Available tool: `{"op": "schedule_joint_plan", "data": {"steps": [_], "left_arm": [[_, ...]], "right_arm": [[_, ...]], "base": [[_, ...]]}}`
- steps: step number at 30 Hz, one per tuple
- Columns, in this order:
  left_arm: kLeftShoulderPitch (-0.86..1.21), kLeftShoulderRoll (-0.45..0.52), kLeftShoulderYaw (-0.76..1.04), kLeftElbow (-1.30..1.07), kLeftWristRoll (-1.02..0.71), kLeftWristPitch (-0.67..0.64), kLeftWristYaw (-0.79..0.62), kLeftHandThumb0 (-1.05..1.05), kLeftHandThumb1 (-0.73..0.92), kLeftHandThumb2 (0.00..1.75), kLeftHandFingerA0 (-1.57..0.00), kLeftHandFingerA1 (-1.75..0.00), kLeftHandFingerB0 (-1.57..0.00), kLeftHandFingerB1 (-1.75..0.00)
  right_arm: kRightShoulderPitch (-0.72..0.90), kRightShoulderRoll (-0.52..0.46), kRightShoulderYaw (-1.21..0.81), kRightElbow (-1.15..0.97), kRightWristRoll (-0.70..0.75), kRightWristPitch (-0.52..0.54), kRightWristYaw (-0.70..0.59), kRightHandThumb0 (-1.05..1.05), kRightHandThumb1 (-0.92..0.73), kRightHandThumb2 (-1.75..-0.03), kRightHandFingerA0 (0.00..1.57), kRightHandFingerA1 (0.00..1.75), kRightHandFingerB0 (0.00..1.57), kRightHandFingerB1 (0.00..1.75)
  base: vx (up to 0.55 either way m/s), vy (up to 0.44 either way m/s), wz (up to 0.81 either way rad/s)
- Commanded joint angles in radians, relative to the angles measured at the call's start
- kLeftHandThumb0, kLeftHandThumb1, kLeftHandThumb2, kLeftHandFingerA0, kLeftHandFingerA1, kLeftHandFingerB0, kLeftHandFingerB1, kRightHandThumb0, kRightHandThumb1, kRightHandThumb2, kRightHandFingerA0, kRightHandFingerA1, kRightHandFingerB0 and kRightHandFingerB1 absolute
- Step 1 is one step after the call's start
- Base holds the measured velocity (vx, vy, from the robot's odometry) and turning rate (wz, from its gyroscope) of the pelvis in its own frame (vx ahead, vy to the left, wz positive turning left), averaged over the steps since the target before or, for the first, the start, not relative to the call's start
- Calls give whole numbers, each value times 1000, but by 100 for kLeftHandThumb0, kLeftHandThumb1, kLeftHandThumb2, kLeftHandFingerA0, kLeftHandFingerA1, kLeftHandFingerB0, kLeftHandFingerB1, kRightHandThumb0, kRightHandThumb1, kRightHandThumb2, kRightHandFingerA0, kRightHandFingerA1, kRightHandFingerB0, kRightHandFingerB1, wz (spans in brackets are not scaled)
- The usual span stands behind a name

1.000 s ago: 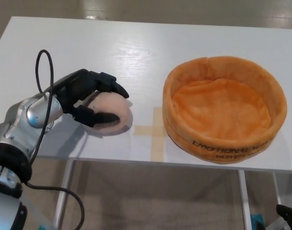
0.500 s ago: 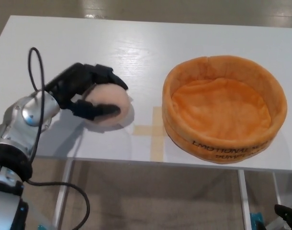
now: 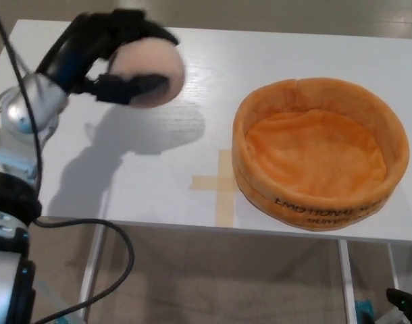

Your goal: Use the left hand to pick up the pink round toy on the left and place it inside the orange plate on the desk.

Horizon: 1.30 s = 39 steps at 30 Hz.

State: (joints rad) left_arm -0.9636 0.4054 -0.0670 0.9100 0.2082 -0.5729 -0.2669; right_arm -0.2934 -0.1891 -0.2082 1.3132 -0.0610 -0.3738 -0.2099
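The pink round toy [image 3: 152, 67] hangs in the air above the left half of the white desk [image 3: 145, 182], casting a shadow on the top below it. My left hand [image 3: 111, 54] is shut on it, fingers over its top and thumb across its front. The orange plush plate [image 3: 319, 152] sits on the right side of the desk, with nothing in it, well to the right of the toy. My right hand shows in the bottom right corner of the view.
A cross of tan tape [image 3: 219, 183] marks the desk just left of the plate. A black cable [image 3: 30, 135] loops along my left arm. The desk's front edge runs close below the plate; floor shows beneath.
My left hand has lifted the pink toy off the desk. The plate has not moved.
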Motion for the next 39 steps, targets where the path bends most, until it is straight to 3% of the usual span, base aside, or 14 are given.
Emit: {"op": "schedule_joint_plan", "data": {"steps": [1,4,6,7,11,16,21,29,30,32,33,34,35,39], "left_arm": [[-17,-36,-52,-101,28,-2,-24,-17,67,77,-100,-126,-96,-69],[-29,-63,-90,-113,58,10,-11,-18,69,74,-100,-120,-95,-67],[-36,-90,-128,-134,97,47,11,-21,70,67,-95,-124,-98,-60],[-43,-116,-144,-122,102,44,24,-15,68,79,-94,-140,-96,-71],[-74,-181,-180,-86,105,72,14,-14,73,71,-81,-146,-90,-76],[-110,-251,-218,-45,133,97,43,-11,72,69,-83,-147,-93,-70],[-137,-307,-252,10,159,94,81,-9,72,69,-87,-151,-96,-77],[-166,-367,-283,103,184,96,117,-7,73,70,-91,-133,-97,-76],[-162,-373,-286,116,187,94,125,-7,75,62,-90,-124,-90,-59],[-157,-379,-287,129,186,90,131,-7,75,62,-90,-124,-90,-59],[-157,-381,-293,131,197,104,140,-15,60,58,-86,-72,-64,-42],[-163,-372,-312,125,216,132,112,-27,34,88,-1,-49,0,-45],[-175,-357,-344,119,246,168,64,-63,41,73,0,-3,-9,-21],[-200,-348,-368,140,254,214,17,-72,45,80,0,0,-9,-24]], "right_arm": [[2,-2,-5,7,9,3,11,-51,-39,-96,39,82,19,69],[2,-1,-11,7,17,5,21,-49,-40,-96,39,82,18,68],[3,0,-11,7,14,2,22,-43,-36,-99,38,77,19,65],[3,1,-11,7,13,0,17,-42,-36,-99,38,76,20,66],[0,2,-7,8,6,2,11,-49,-40,-96,40,81,19,69],[-1,5,-3,7,3,-5,1,-43,-34,-99,42,79,21,66],[-3,10,-13,7,15,-1,13,-42,-35,-99,39,77,20,65],[-5,10,-13,9,12,1,19,-44,-34,-99,40,78,21,66],[-7,11,-14,8,14,2,19,-43,-34,-98,41,79,22,66],[-9,11,-16,7,16,6,20,-43,-34,-98,41,79,22,66],[-11,12,-19,7,18,8,22,-41,-35,-98,42,79,22,66],[-12,11,-15,8,14,11,18,-43,-36,-99,40,77,21,66],[-12,11,-10,8,8,13,14,-42,-36,-99,40,77,21,66],[-12,11,-10,6,9,6,24,-42,-36,-99,40,78,21,66]], "base": [[0,0,0],[0,0,0],[0,0,0],[0,0,0],[0,0,0],[0,0,0],[0,0,0],[0,0,0],[0,0,0],[0,0,0],[0,0,0],[0,0,0],[0,0,0],[0,0,0]]}}
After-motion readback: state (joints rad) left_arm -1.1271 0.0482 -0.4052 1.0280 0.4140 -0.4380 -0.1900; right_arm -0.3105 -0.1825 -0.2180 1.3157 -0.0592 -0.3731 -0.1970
